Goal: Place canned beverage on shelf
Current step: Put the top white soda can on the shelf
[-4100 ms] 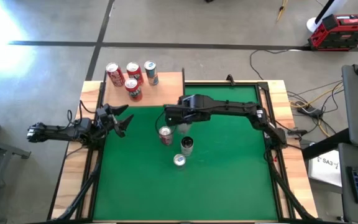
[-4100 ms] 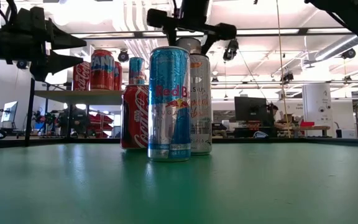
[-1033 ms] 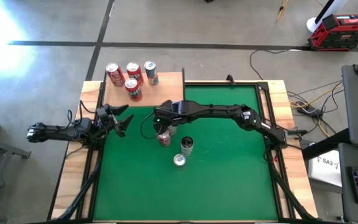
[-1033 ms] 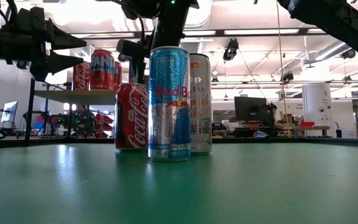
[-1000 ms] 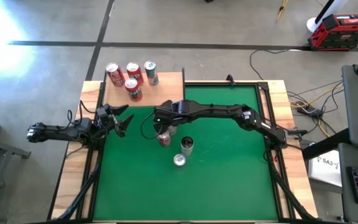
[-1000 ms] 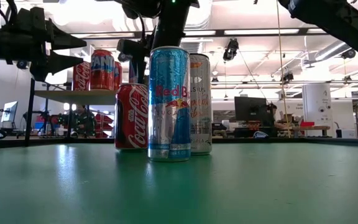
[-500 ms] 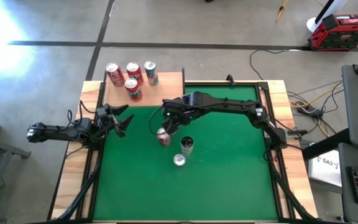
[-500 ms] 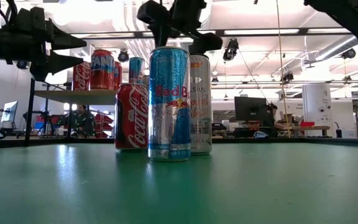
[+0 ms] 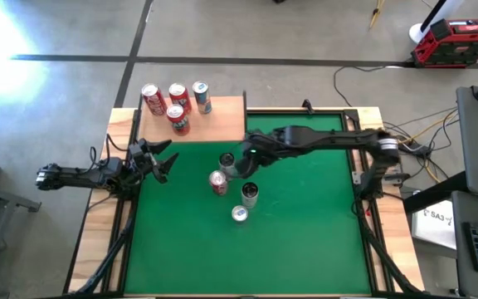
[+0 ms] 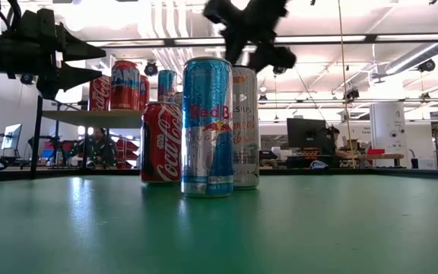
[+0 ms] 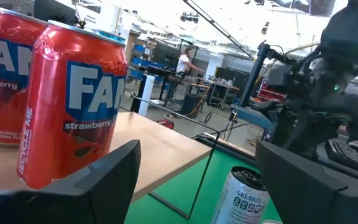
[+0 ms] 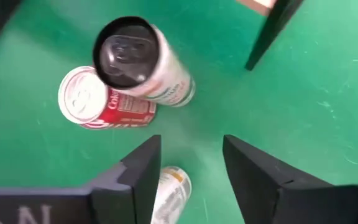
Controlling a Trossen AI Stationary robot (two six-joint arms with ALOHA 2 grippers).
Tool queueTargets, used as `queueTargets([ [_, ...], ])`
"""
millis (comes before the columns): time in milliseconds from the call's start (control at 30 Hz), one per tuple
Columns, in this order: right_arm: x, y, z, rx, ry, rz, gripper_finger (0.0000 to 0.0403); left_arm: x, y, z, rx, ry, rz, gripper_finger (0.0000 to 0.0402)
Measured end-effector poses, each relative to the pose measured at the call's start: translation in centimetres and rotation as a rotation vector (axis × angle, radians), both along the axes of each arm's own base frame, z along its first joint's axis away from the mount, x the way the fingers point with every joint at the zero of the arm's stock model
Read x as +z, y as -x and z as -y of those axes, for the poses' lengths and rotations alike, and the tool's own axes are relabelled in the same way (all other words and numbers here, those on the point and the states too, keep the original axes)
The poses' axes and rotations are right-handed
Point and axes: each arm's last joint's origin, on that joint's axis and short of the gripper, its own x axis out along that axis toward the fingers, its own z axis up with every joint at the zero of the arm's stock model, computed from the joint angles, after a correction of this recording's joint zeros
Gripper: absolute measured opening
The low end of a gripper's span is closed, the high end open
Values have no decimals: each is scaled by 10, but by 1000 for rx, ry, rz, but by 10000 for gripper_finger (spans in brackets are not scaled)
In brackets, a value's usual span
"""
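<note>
Several cans stand upright on the green mat: a red Coca-Cola can (image 9: 217, 182) (image 12: 95, 99), a white slim can (image 9: 226, 159) (image 12: 138, 59) beside it, a Celsius can (image 10: 245, 125) and a Red Bull can (image 10: 207, 125). My right gripper (image 9: 241, 159) (image 12: 191, 146) hangs above and just right of the white can. Its fingers stand apart with mat and several cans below them. The shelf (image 9: 222, 116), a light-wood board on black legs, carries several cans at the far left. My left gripper (image 9: 168, 159) (image 11: 197, 155) waits open at the left, level, facing the shelf.
Two red Fanta cans (image 11: 73, 106) stand on the shelf board close in front of my left gripper. One black shelf leg (image 12: 272, 31) stands on the mat near the white can. The mat's near half and right side (image 9: 305, 232) hold no objects.
My right gripper has drawn back from over the Coca-Cola can toward the table's right edge and has risen a little. The white slim can that the arm covered now shows. The white can has moved left, and the Coca-Cola can slightly left.
</note>
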Motion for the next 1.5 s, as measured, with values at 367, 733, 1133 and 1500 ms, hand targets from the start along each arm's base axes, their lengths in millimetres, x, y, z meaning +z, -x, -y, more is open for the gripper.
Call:
queueTargets([
  [367,-41,74,-4,-32,103,344,157,0,0,0,0,0,0,302],
  [733,-85,114,-6,132,371,619,157,0,0,0,0,0,0,302],
  [1133,-94,154,15,432,440,758,157,0,0,0,0,0,0,302],
  [1500,-104,186,32,574,521,787,157,0,0,0,0,0,0,302],
])
